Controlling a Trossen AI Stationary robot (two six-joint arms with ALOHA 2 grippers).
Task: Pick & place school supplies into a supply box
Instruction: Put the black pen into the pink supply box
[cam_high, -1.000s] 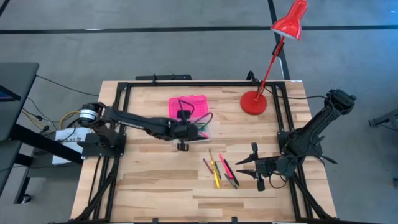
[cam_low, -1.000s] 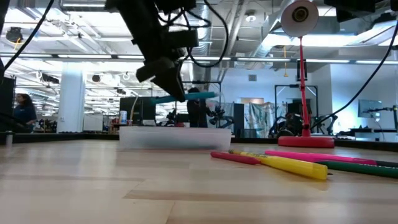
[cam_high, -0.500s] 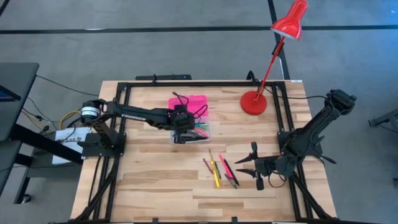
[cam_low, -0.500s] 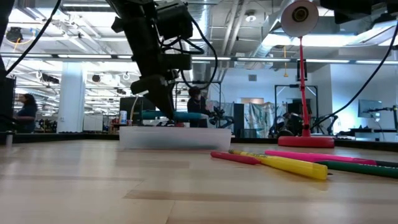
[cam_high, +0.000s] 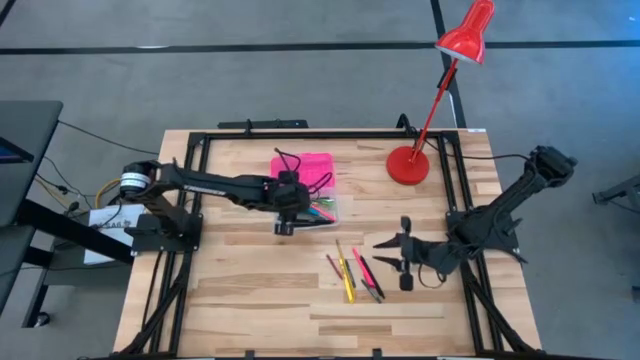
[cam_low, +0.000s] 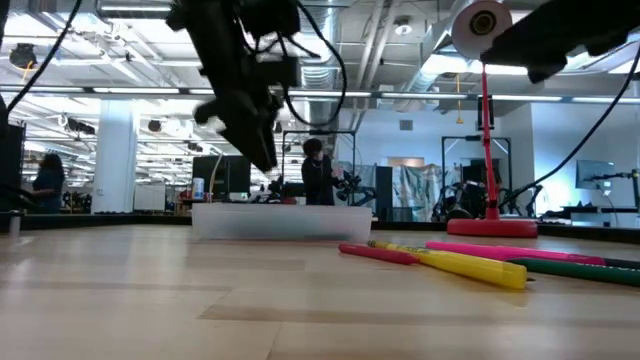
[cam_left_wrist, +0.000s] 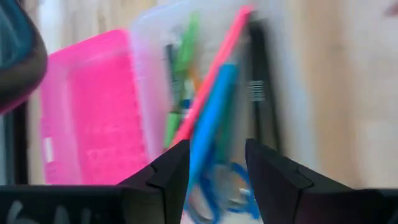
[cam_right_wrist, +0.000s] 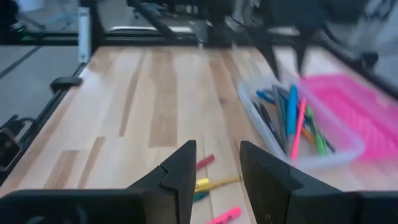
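Note:
The supply box stands open near the table's far middle, its pink lid (cam_high: 305, 168) lying flat on the far side of the clear base (cam_high: 320, 210). Inside the base lie a blue marker (cam_left_wrist: 211, 124), a pink pen (cam_left_wrist: 214, 68), green pens and blue-handled scissors (cam_left_wrist: 221, 198). My left gripper (cam_left_wrist: 216, 168) hangs open above the base (cam_low: 262, 160), touching nothing. Several pens and markers (cam_high: 352, 272) rest flat on the table. My right gripper (cam_high: 383, 254) is open, just right of them, fingers pointing left; they also show in the right wrist view (cam_right_wrist: 208, 180).
A red lamp stands with its base (cam_high: 408, 165) on the far right of the table, its stem slanting up over the far edge. A black frame (cam_high: 300, 135) runs around the table's edges. Bare wood lies left of and in front of the loose pens.
My left gripper has lowered a blue marker into the clear base, let it go and risen a little; the marker now lies among the pens in the box. My right gripper has moved left and slightly toward the far edge, closer to the loose pens.

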